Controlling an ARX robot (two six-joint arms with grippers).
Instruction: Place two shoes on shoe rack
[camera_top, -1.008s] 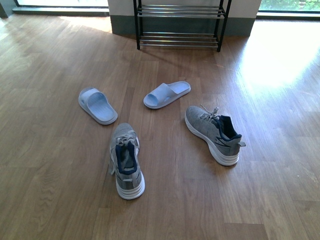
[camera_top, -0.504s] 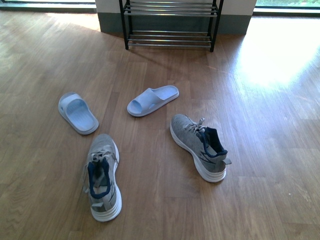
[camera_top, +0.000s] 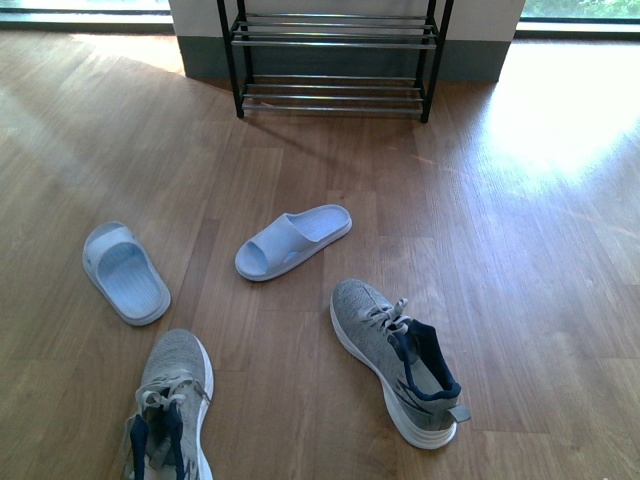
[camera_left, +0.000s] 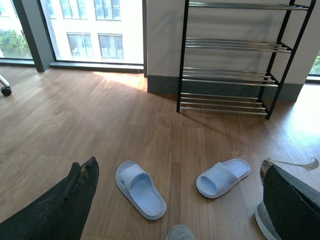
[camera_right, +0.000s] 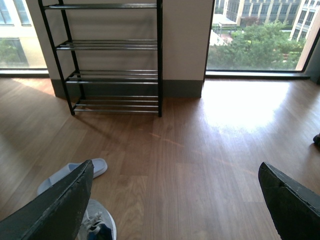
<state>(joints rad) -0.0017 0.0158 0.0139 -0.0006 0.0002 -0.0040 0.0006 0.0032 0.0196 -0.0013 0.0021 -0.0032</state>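
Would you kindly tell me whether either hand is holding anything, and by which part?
Nothing is held. The left hand and right hand are both open and empty; one shoe and the other shoe lie on the floor.

Home entryway or living space, wood-plank floor (camera_top: 520, 250), black shoe rack (camera_top: 330, 42) against far wall, pale blue slides (camera_top: 292, 240) and grey sneakers (camera_top: 395, 360) scattered near, tall windows (camera_right: 255, 35) facing buildings and trees.
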